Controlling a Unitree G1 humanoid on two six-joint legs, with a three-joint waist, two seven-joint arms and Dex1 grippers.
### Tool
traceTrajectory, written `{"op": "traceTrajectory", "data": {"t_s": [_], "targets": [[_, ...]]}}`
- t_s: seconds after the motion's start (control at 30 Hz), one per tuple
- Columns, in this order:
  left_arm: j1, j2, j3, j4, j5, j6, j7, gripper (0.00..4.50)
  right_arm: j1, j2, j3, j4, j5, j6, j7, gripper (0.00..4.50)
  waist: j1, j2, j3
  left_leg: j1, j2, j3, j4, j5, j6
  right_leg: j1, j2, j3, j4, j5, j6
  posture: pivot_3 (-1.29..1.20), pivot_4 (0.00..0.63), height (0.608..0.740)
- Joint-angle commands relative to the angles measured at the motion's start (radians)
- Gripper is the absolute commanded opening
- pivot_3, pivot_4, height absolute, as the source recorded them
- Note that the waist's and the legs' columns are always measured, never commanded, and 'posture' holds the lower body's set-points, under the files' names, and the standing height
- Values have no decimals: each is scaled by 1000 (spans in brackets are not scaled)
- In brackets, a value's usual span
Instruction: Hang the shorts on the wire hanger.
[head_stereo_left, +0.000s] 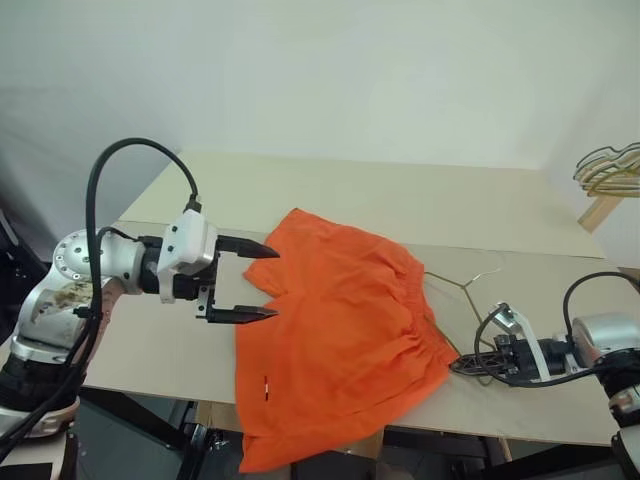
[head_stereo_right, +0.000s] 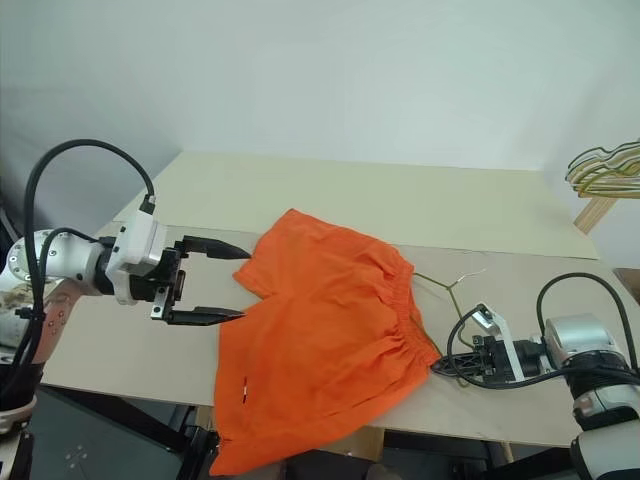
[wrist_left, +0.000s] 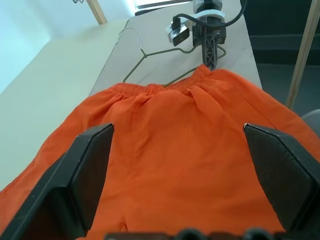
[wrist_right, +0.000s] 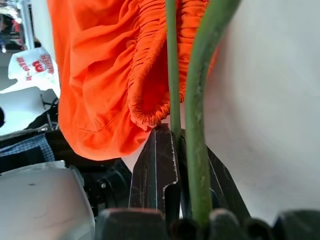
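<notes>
Left eye view: bright orange thin-fabric shorts (head_stereo_left: 335, 330) lie spread on the pale beige surface (head_stereo_left: 400, 200), one leg hanging off the near edge, gathered elastic waistband turned toward the right pincer (head_stereo_left: 462, 366).

Thin greyish-gold wire hanger (head_stereo_left: 462, 283) lies flat on the surface, its triangular body tucked partly under the waistband, its hook farther back on the surface, well away from the right pincer's tips.

Right pincer: fingers together, clamped on the hanger wire close by the waistband corner; right wrist view shows the wire (wrist_right: 200, 100) running up between the black fingers, with the waistband hem just past the tips. Judgement: this grip steadies the hanger so fabric can be worked over it.

Left pincer (head_stereo_left: 250, 283): fingers wide apart, nothing between them, hovering at the leg end of the shorts, tips at the hem. Left wrist view looks across the orange cloth to the right pincer at the far side. Judgement: poised to take the fabric.

Well beyond the right pincer, at the surface's far corner, a bunched cluster of wire hangers on a wooden beam (head_stereo_left: 608, 172); not in play.
</notes>
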Motion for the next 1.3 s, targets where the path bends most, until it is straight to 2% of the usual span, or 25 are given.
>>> {"op": "traceTrajectory", "data": {"t_s": [0.03, 0.23, 0.33, 0.53, 0.67, 0.9, 1.07, 1.3], "targets": [[-6, 13, 34, -32, -20, 1, 7, 4487, -20, 17, -11, -13, 6, -9, 29, 0, 0, 0, 0, 0, 0, 0, 0, 0, 0, 0, 0, 0, 0, 0, 0, 245, 0, 740], [-2, 21, 37, -38, -22, 6, 9, 4487, -117, 100, -90, 165, -27, -29, -39, 0, -8, -4, -2, 2, 3, 0, 0, 0, 0, 1, 4, 0, 0, 1, -2, 251, 0, 740], [5, 24, 39, -45, -20, 8, 13, 4487, -129, 107, -91, 157, -22, -13, -8, 0, -3, -4, -2, 2, 3, 0, -2, 0, 0, 1, 4, 0, 0, 2, -3, 258, 0, 740], [38, 38, 63, -67, -26, 12, 18, 4487, -50, -9, 20, 0, -43, -29, 118, 0, 18, -3, -2, -1, 2, -1, -2, 0, 0, -2, 3, 0, -1, 1, -3, 271, 0, 740], [59, 36, 68, -81, -27, 11, 23, 4487, -68, -50, 67, -7, -36, -48, 128, 0, 25, -3, -2, 0, 2, -1, -2, 0, 0, -1, 3, 0, -1, 1, -3, 269, 0, 740], [76, 28, 68, -94, -29, 12, 34, 4487, -75, -167, 269, -155, 76, -95, 128, 0, 25, -3, -1, 0, 2, -1, -3, 0, 0, -2, 3, -1, -1, 1, -3, 278, 0, 740], [95, 34, 78, -113, -38, 20, 40, 4487, -165, -82, 272, -1, 47, -113, 128, 0, 22, -3, -1, 1, 3, -1, -3, 0, 0, -1, 4, -1, -1, 2, -3, 290, 0, 740], [105, 53, 94, -121, -50, 25, 41, 4487, -211, 14, 253, 126, 7, -122, 128, 0, 44, -3, -1, -1, 2, -2, -3, 0, 0, -1, 4, -2, -2, 2, -4, 313, 0, 740]]}}
